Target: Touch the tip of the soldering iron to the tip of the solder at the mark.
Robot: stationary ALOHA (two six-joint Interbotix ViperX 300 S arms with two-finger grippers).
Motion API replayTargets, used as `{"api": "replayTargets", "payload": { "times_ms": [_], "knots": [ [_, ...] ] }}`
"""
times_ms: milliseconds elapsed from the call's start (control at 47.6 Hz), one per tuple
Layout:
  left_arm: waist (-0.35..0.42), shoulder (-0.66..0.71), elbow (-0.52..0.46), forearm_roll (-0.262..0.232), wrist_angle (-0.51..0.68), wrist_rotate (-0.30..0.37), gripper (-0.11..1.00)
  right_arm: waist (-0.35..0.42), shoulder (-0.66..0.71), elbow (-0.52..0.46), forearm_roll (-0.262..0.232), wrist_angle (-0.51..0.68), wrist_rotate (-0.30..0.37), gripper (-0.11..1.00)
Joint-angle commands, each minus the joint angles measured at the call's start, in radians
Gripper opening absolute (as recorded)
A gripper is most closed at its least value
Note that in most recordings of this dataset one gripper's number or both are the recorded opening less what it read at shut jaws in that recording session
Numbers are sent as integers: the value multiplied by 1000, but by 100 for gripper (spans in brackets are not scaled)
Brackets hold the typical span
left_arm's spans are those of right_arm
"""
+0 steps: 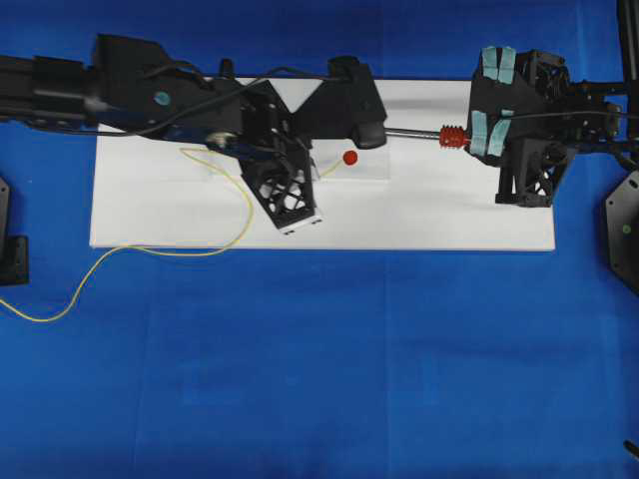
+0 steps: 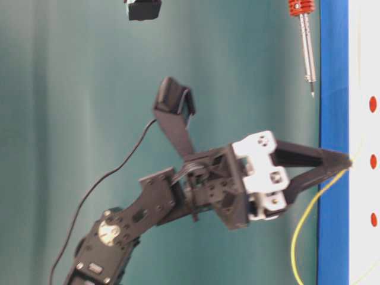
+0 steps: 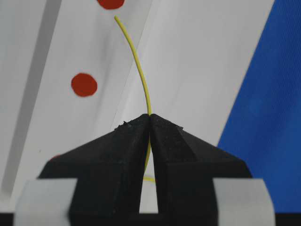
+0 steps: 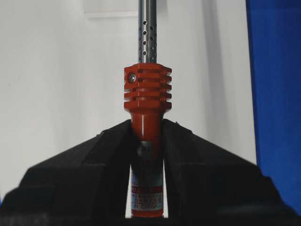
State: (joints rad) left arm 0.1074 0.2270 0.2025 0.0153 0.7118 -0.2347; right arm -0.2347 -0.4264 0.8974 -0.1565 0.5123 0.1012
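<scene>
My left gripper (image 3: 150, 116) is shut on the thin yellow solder (image 3: 141, 70). The wire's free end curves up and stops just short of a red mark (image 3: 110, 2). From overhead, the left gripper (image 1: 314, 172) points down at the white board, and a short length of solder (image 1: 331, 168) reaches toward the red mark (image 1: 349, 157). My right gripper (image 4: 146, 125) is shut on the red-orange handle of the soldering iron (image 4: 146, 99). The soldering iron (image 1: 452, 137) lies level to the right of the mark, its tip hidden under the left arm. At table level the soldering iron (image 2: 307, 53) hangs clear of the board.
The white board (image 1: 449, 210) lies on blue cloth (image 1: 319, 359). The solder's long tail (image 1: 150, 249) loops off the board's front edge to the left. Another red dot (image 3: 84, 84) sits beside the wire. Black mounts (image 1: 12, 259) stand at both table edges.
</scene>
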Motion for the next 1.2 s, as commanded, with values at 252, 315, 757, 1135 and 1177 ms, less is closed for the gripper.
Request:
{"api": "replayTargets", "payload": {
  "times_ms": [252,315,757,1135,1177],
  "knots": [
    [12,8,-32,3,-17,-2,1,-5,-3,8,-3,-26,2,6],
    [12,9,-34,3,-17,0,1,-5,-2,8,-3,-29,2,6],
    [11,14,-38,3,-17,0,1,-5,18,6,-3,-32,2,6],
    [11,23,-49,3,-12,0,1,-5,43,0,-3,-32,2,6],
    [11,23,-48,3,-12,0,1,-5,49,0,-3,-32,2,6]
  ]
}}
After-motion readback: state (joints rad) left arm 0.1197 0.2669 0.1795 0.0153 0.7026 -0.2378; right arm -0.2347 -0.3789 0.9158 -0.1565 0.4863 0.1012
